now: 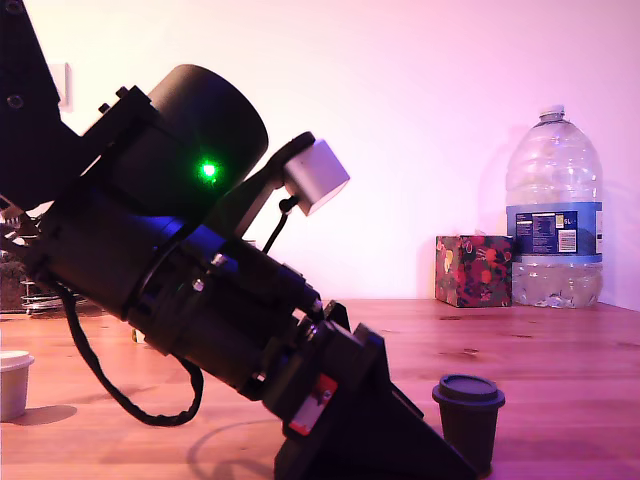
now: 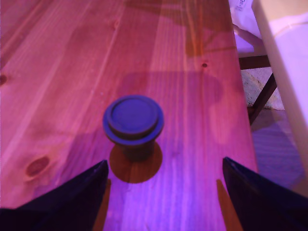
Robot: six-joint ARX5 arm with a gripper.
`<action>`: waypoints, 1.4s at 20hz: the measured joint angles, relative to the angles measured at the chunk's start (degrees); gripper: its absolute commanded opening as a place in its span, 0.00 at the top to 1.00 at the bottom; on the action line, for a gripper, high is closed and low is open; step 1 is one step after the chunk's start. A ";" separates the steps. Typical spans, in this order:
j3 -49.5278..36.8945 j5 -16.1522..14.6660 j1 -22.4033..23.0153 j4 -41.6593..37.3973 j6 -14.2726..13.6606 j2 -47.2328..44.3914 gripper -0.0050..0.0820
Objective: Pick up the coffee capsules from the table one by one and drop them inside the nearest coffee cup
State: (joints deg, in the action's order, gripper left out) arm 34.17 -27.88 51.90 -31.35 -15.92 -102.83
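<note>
Approach step: my hand (image 2: pixel 163 202), fingers spread and empty, nears the dark capsule (image 2: pixel 133 124) upright on the bench (image 2: pixel 57 86); next, straddle and close.

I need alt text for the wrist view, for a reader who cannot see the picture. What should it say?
A dark coffee capsule stands upright on a wooden table, flanged flat top up, just ahead of the open gripper, whose two dark fingertips do not touch it. Past the table's edge, a dark wooden frame and pale fabric show.
</note>
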 measured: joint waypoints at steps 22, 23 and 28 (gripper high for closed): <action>7.02 4.07 0.63 1.44 2.27 -4.74 0.14; 7.87 4.07 0.74 2.25 2.29 -5.35 0.14; 10.29 4.24 0.94 5.97 2.27 -6.08 0.25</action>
State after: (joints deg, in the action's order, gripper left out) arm 44.47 -23.64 52.84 -25.39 -13.65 -108.90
